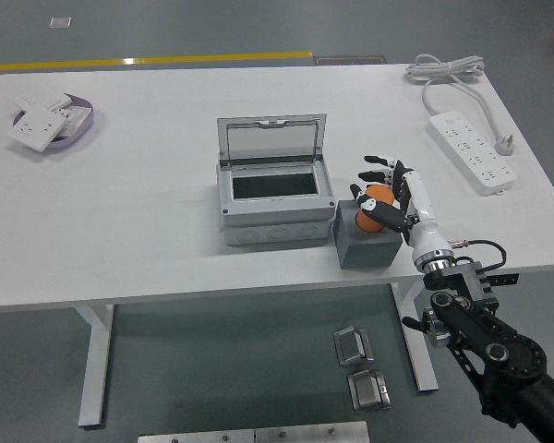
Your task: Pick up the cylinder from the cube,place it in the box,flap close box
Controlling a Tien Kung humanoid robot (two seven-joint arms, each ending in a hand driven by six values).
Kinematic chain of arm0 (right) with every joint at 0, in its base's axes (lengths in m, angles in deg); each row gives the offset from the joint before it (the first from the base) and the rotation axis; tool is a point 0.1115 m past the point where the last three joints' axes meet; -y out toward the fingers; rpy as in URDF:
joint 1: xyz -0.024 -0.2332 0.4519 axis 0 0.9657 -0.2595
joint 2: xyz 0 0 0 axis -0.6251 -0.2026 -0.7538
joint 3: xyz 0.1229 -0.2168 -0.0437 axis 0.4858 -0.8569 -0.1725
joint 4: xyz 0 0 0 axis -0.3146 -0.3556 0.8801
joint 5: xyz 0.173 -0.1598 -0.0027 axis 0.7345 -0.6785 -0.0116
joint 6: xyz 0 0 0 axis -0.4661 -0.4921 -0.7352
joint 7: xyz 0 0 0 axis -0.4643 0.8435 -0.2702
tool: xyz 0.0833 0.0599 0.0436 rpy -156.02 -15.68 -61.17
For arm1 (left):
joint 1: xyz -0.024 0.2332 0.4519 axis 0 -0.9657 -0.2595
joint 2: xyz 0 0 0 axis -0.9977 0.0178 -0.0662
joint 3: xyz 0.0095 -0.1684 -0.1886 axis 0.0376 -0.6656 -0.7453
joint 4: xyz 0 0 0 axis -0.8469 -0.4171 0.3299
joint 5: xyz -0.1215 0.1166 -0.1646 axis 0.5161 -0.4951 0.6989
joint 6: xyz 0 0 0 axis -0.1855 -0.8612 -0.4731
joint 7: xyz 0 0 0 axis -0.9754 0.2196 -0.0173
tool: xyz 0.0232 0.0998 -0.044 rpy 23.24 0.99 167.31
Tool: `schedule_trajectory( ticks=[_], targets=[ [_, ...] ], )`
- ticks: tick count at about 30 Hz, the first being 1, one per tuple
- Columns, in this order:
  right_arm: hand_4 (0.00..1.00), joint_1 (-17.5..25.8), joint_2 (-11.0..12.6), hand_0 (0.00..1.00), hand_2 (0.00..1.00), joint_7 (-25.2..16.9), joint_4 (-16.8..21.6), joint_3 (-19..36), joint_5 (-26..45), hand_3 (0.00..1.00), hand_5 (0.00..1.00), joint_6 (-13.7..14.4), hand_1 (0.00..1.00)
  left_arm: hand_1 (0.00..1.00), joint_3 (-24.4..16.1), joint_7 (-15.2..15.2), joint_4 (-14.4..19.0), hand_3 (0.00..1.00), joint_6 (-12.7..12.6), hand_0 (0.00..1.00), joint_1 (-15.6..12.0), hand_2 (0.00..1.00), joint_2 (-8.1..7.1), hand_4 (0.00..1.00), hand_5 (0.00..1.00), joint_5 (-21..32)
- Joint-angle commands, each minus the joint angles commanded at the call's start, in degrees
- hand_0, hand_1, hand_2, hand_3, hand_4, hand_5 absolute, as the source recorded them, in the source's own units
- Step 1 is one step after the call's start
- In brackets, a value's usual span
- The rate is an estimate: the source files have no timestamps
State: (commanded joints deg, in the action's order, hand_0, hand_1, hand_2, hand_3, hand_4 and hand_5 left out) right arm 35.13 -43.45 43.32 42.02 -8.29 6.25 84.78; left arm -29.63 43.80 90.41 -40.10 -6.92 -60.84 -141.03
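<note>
Head view, current condition. White desk [148, 231] carries most items. Right robot hand [383, 196] enters from the lower right corner on a black arm with a white forearm section, and sits at the orange cylinder [377, 200]. Its black fingers [373, 174] curl around the upper and right side of the cylinder, and the thumb crosses the front; the hand is still open around the cylinder, not yet closed on it. Only part of the cylinder is covered by the hand; large orange areas show above and below the thumb.

Cylinder stands upright on top of the grey cube [367, 245]; it is not lifted clear as far as can be judged. Cube sits near the desk's front edge, just beside the right wall of the grey box [275, 205]; whether the two touch cannot be told.

Box is positioned at mid-desk. Its hinged lid [271, 137] stands raised at the back, clear panel facing the camera, and the dark interior is exposed.

Other items noted: a white power strip [474, 150] with its coiled cable [448, 70] at the far right of the desk, well apart from the cube; a purple-rimmed tray [81, 126] holding white plates or switch parts at the far left corner. Two metal parts [355, 346] lie on the floor under the desk's right side.

Left robot hand does not appear.
</note>
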Motion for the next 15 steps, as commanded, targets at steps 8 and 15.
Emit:
schedule_trajectory(
  ticks=[8,15],
  targets=[
    [0.738,-0.7,-0.4,0.614,0.529,-0.1,-1.3,-1.7,0.4,0.64,0.085,-0.2,0.619,0.618,0.5,-0.3,0.0,0.61,0.1,0.595,0.1,0.573,-0.02,0.673,0.292,0.3],
    [0.733,-0.9,-0.2,0.592,0.525,-0.2,-1.8,-1.9,0.8,0.63,0.092,-0.2,0.611,0.62,0.7,-0.3,0.0,0.61,0.1,0.596,0.1,0.567,0.0,0.673,0.291,0.3]
  ],
)
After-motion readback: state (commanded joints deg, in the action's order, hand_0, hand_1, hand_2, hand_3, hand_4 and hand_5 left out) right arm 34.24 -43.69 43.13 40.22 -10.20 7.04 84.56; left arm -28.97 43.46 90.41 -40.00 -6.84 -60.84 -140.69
